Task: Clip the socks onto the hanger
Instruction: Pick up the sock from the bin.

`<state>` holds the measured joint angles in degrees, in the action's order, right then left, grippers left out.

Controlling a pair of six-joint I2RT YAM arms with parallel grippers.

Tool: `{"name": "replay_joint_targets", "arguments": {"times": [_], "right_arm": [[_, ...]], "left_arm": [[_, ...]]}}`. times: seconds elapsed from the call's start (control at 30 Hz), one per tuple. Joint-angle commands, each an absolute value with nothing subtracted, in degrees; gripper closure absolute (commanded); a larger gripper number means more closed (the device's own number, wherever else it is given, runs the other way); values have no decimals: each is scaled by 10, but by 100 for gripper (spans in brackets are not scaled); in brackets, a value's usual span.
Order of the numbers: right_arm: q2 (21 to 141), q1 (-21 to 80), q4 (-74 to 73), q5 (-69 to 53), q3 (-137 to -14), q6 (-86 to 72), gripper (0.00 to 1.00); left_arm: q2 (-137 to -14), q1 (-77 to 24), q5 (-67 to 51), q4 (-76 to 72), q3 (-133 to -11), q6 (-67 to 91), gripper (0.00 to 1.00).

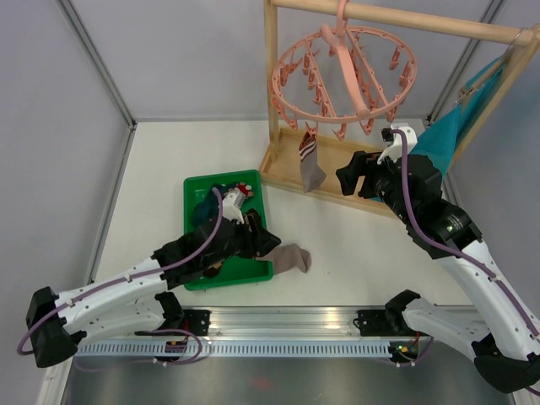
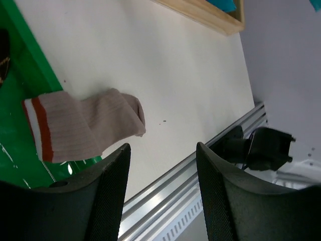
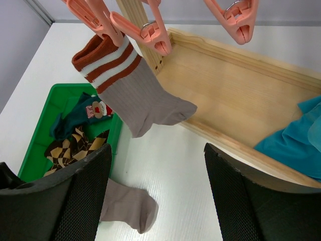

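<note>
The pink hanger hangs from the wooden rail. One grey sock with a red-and-white cuff dangles from one of its pegs. A second grey sock lies half over the right rim of the green tray, its toe on the table. A teal sock and an argyle sock lie inside the tray. My left gripper is moving, partly open, just beside the loose sock, with nothing between its fingers. My right gripper is open below the hanger, close to the clipped sock.
The wooden frame's base lies under the hanger, its post at the left. A bright teal cloth hangs at the right. An aluminium rail runs along the near table edge.
</note>
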<state>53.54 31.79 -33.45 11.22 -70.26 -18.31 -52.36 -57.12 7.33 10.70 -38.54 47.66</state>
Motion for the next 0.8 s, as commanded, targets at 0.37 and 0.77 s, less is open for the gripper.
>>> {"name": "replay_joint_targets", "arguments": {"times": [0.37, 0.77], "right_arm": [[531, 321, -320, 115, -703, -196, 20], [533, 321, -323, 120, -701, -197, 20]], "left_arm": [[-406, -577, 232, 220, -251, 947, 41], [-475, -577, 230, 194, -234, 1014, 43]]}}
